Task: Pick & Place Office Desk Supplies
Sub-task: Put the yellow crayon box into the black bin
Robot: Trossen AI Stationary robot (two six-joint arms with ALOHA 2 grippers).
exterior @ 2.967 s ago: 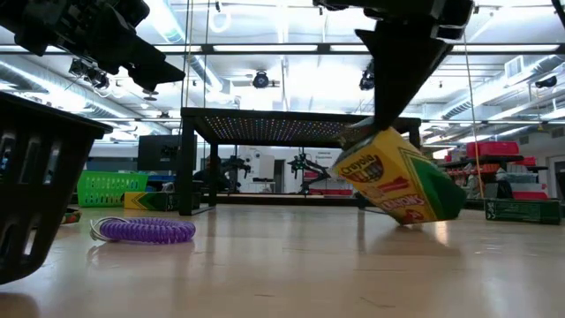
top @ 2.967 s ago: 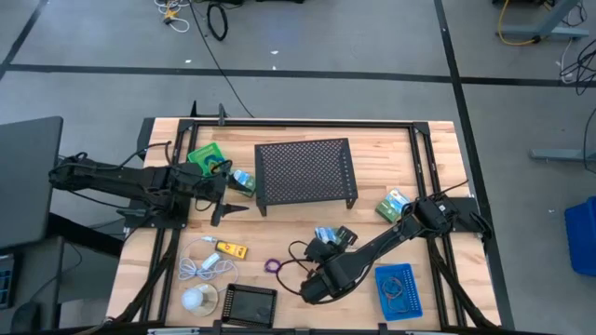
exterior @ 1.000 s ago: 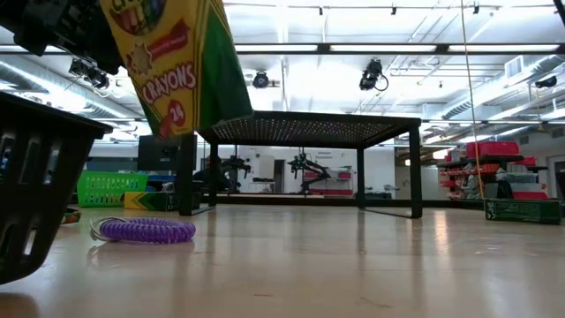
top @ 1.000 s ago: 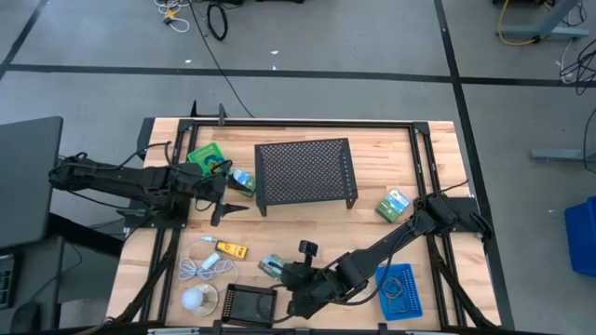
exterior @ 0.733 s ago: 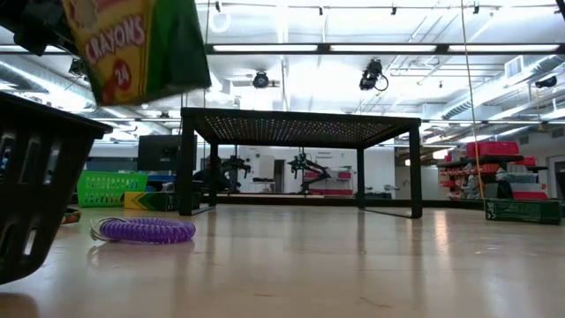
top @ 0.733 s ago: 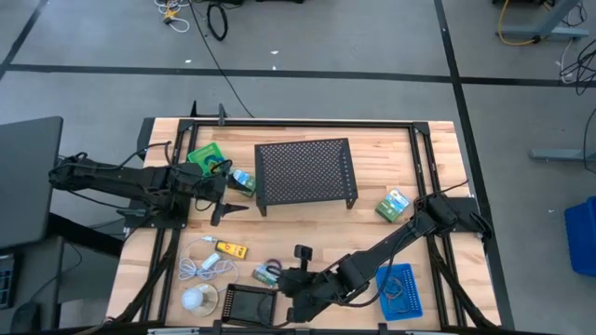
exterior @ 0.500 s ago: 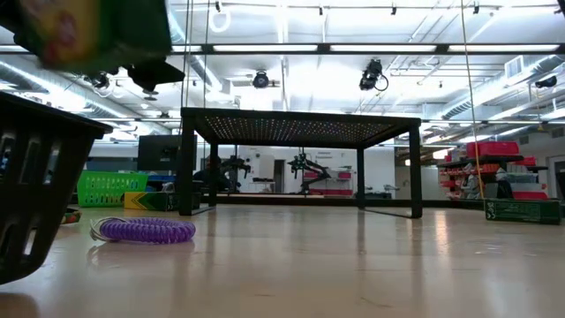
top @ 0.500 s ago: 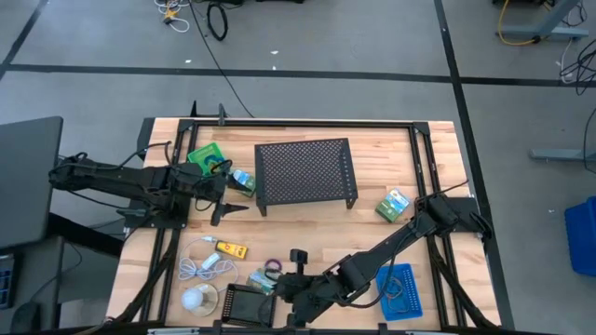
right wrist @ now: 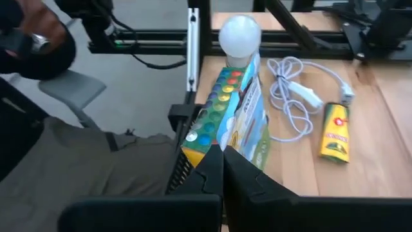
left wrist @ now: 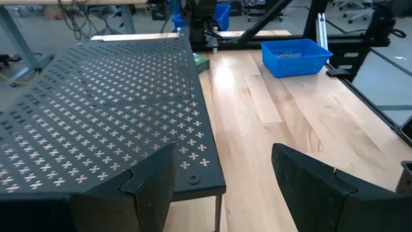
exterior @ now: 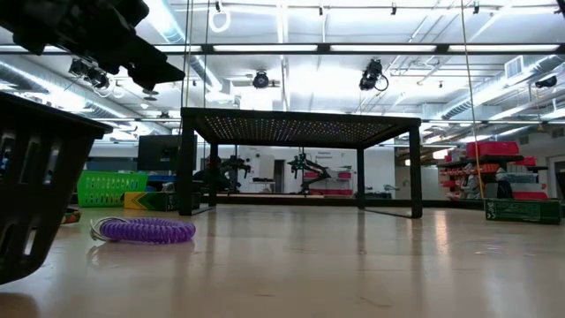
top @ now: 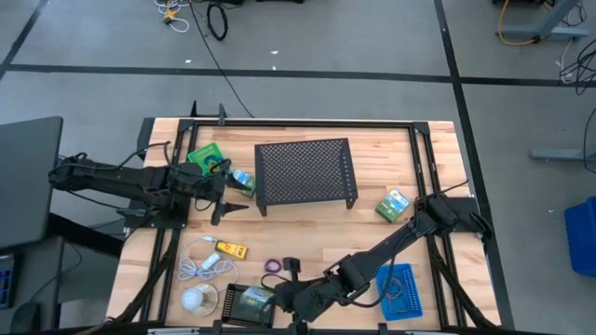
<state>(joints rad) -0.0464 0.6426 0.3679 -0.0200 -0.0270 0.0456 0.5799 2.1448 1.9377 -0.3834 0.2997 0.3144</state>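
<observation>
The right arm has swung its load across the front of the surface (top: 372, 223), from beside the blue tray (top: 399, 290) to above the black tray (top: 250, 304) at the front left. The right tool (right wrist: 222, 158) is clenched on a crayon box (right wrist: 233, 117), pinching its end so the box juts out over the tray's rim; in the high view the box (top: 256, 300) shows as a small patch of colour inside the tray's outline. The left tool (left wrist: 222, 174), fingers spread and empty, waits beside the perforated black stand (top: 305, 173) at the rear left.

The step in hand appears to be the placing: the box is carried and positioned over its tray. The next move likely calls for lowering it into the tray and then releasing.

A purple coiled loop (exterior: 146, 230) lies on the wood just beyond the tray, with a yellow block (top: 230, 248), a white cable (top: 207, 263) and a white ball (top: 196, 299) near it.

The low view no longer catches the box, and shows only a dark slatted wall (exterior: 35, 185) of the tray. How high the box sits above the tray floor cannot be told, nor can the tray's contents.
</observation>
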